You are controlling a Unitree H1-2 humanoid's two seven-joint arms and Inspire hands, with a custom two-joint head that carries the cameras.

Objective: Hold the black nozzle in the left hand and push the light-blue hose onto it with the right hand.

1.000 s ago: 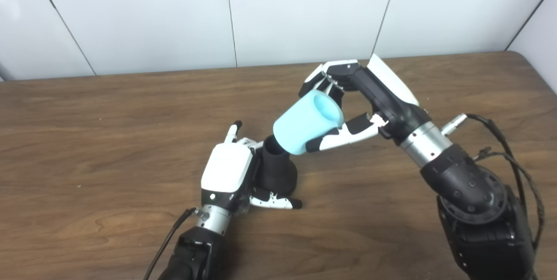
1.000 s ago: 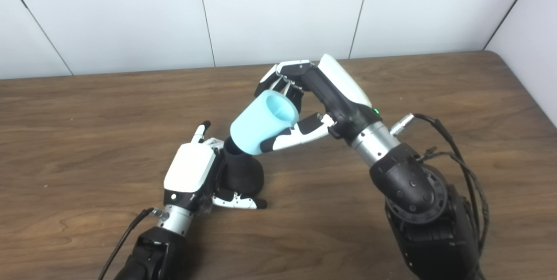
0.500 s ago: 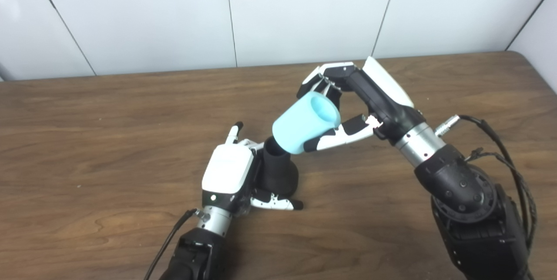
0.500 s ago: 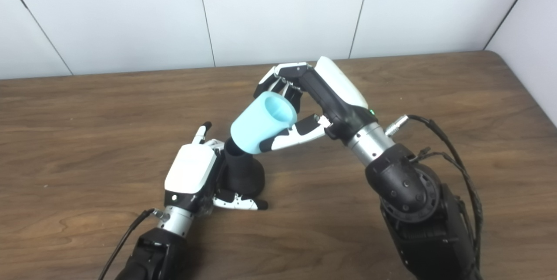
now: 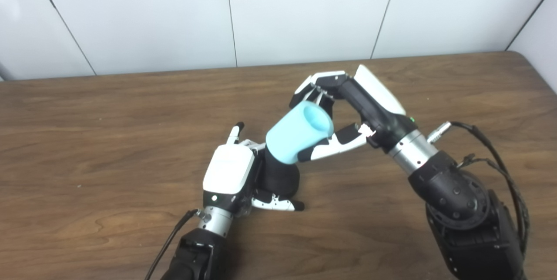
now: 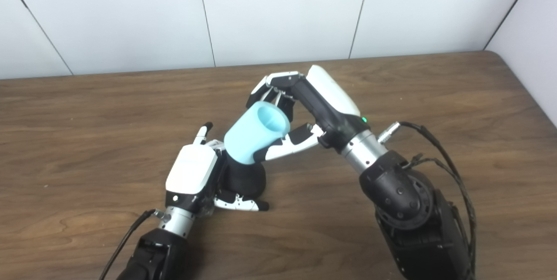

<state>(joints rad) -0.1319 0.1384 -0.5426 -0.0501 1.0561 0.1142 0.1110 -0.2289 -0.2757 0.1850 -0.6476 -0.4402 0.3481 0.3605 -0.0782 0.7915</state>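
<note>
Left eye view: the black nozzle (image 5: 278, 178) is being gripped on the table (image 5: 87, 141) by the left hand (image 5: 230, 175), while in the right eye view the light-blue hose (image 6: 254, 134) is being clasped by the right hand (image 6: 300, 110), its lower end covering the nozzle's top.

Both views are evenly and brightly lit by soft, diffuse light from above, and only faint, short shadows are cast on the wooden worktop (image 5: 109, 149) beneath the arms. A mild sheen is seen on the white wall panels (image 5: 304, 10), without harsh glare. The pictures are slightly soft throughout, with fine detail smeared, and no marked edge distortion is noticed.
</note>
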